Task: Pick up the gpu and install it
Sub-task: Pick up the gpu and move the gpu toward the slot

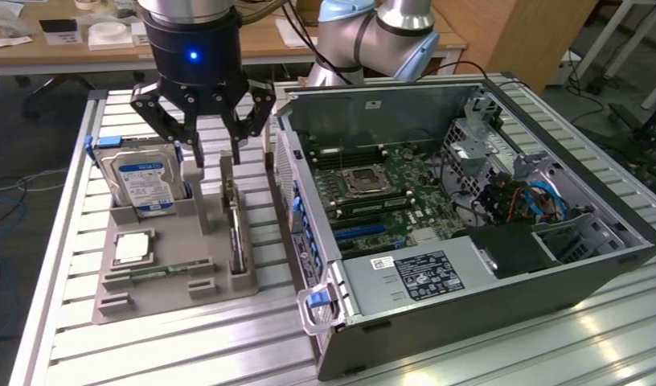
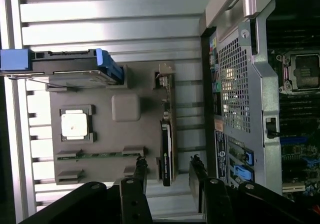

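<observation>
The gpu [image 1: 234,229] is a thin dark card standing on edge in a slot of the grey holder tray [image 1: 173,299], left of the open computer case [image 1: 468,201] in the exterior view. My gripper [image 1: 215,153] hangs open just above the card's far end, touching nothing. In the wrist view the gpu [image 2: 167,139] runs edge-on, with its pale bracket [image 2: 165,78] at the end away from me. There my gripper [image 2: 169,170] has one finger on each side of the card's near end. The case's motherboard [image 1: 376,189] lies exposed, with a blue slot [image 1: 360,232].
A blue-framed hard drive [image 1: 144,181] stands upright in the tray, next to the gripper. A processor chip [image 1: 133,248] and a green memory stick [image 1: 157,273] lie in the tray too. The case wall [image 1: 290,185] stands close beside the card. The lower part of my own arm [image 1: 382,32] sits behind the case.
</observation>
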`<state>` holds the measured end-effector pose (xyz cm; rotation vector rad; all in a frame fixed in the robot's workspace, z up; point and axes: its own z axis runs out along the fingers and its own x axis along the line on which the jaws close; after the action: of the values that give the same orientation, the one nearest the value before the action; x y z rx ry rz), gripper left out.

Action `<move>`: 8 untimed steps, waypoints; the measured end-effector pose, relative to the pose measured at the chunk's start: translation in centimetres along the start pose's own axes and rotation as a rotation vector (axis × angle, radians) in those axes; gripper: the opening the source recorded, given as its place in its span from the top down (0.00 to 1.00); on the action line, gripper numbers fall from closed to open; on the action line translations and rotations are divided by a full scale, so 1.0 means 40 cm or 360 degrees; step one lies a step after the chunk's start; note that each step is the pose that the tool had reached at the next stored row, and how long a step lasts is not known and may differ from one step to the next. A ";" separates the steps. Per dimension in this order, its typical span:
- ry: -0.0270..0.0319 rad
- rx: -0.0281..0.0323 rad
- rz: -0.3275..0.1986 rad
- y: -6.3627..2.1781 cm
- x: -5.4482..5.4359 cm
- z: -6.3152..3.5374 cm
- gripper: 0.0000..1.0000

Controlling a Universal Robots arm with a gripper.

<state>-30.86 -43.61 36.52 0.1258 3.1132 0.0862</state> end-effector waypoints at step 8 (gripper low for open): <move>0.00000 -0.00007 0.0000 -0.001 0.000 0.008 0.53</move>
<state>-30.86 -43.61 36.20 0.1258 3.1132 0.0869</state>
